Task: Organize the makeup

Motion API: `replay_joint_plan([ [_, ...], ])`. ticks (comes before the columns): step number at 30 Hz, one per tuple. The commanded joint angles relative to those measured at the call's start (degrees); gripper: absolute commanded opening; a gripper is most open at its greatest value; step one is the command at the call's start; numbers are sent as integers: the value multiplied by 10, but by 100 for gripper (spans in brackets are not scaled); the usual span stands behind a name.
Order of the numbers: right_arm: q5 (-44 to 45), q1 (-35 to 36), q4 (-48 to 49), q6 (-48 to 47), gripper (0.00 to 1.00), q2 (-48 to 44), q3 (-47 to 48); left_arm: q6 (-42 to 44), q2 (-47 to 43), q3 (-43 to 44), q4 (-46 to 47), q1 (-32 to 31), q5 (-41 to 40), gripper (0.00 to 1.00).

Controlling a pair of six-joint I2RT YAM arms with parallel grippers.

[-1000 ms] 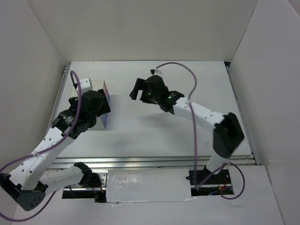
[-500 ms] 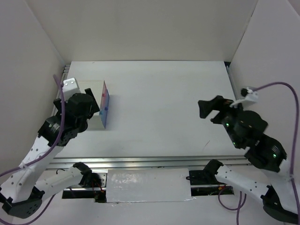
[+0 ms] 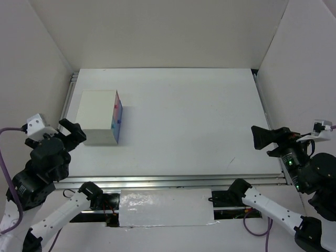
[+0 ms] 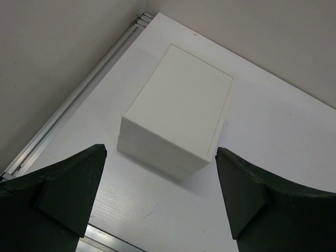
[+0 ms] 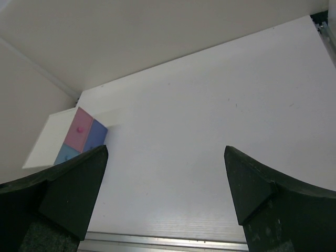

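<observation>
While no makeup shows anywhere on the table (image 3: 199,121), it may lie hidden inside the white box (image 3: 97,123). That box sits just beyond the left gripper (image 4: 160,155), whose jaws are spread and empty. Its drawers (image 5: 81,139) face right, toward the right gripper (image 5: 165,152), also spread, empty and well apart.

Makeup: no piece shows in any view. White box (image 3: 98,124) stands upright on the left side of the counter (image 3: 199,121), pink and blue drawer fronts (image 3: 117,122) flush, facing right; contents hidden.
</observation>
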Motion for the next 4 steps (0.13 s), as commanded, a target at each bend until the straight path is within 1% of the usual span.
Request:
replay_joint_plan([
  [1, -1, 4, -1, -6, 100, -11, -11, 1, -6, -9, 2, 2, -18, 99],
  [4, -2, 4, 6, -6, 100, -6, -13, -3, -11, -16, 4, 2, -22, 99],
])
